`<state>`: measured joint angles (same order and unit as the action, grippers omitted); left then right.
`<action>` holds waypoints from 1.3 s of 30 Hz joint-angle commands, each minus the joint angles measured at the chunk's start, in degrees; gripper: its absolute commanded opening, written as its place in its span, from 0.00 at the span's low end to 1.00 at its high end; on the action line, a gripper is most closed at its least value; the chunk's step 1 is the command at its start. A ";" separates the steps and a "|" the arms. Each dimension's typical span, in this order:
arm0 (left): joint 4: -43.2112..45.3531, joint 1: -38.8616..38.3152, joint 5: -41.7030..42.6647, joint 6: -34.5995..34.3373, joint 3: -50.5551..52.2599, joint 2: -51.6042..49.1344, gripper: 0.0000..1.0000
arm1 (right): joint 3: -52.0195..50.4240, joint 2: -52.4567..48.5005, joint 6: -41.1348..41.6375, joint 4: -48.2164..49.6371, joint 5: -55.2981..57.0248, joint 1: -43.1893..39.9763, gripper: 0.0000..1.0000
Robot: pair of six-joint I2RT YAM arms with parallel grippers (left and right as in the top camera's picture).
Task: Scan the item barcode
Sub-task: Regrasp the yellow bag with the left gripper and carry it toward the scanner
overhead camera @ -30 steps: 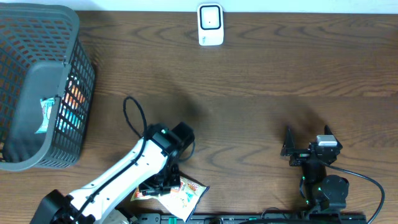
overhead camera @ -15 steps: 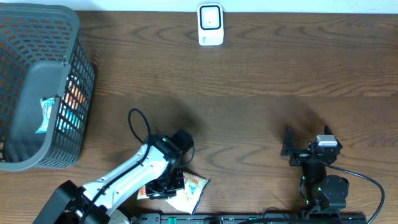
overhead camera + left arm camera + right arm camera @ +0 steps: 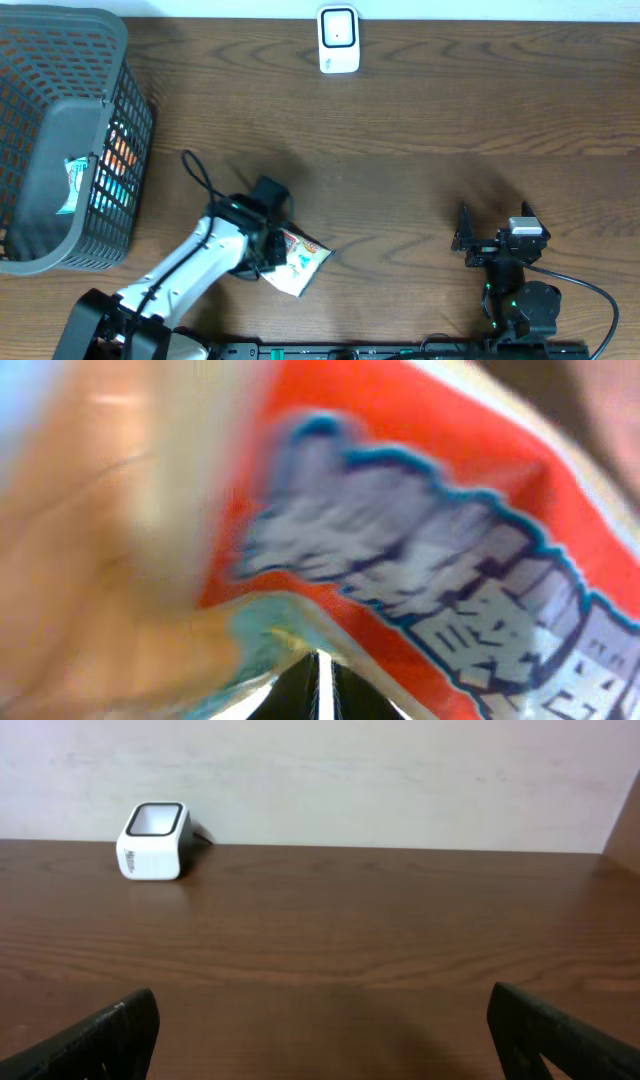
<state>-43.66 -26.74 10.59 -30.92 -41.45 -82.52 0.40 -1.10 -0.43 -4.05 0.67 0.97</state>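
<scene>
We've got the left pincer (image 3: 270,248) pinching the snack packet (image 3: 300,263), which juts out to its right, near the front edge of the counter (image 3: 420,150). The wrist view is all blurred orange wrapper, so the hold looks to be on one edge. The right pincer (image 3: 493,228) stands spread, well apart. The scanner (image 3: 338,40) sits at the far edge.

Grey plastic mesh basket (image 3: 125,150) at the left edge of the wooden table (image 3: 450,120)
</scene>
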 commanded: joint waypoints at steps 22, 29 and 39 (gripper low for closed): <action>50.66 9.18 17.99 -15.82 -3.96 -16.74 0.07 | -0.09 0.07 0.81 -0.24 0.07 -0.13 0.99; 84.13 9.38 16.87 -19.15 -6.34 -16.74 0.08 | -0.09 0.07 0.81 -0.24 0.07 -0.13 0.99; 46.03 13.22 20.48 -4.04 -22.60 -16.65 0.08 | -0.09 0.09 0.79 -0.24 0.07 -0.13 0.99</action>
<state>16.47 -14.81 32.69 -44.45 -59.66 -99.53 0.40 -1.10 -0.43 -4.08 0.69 0.97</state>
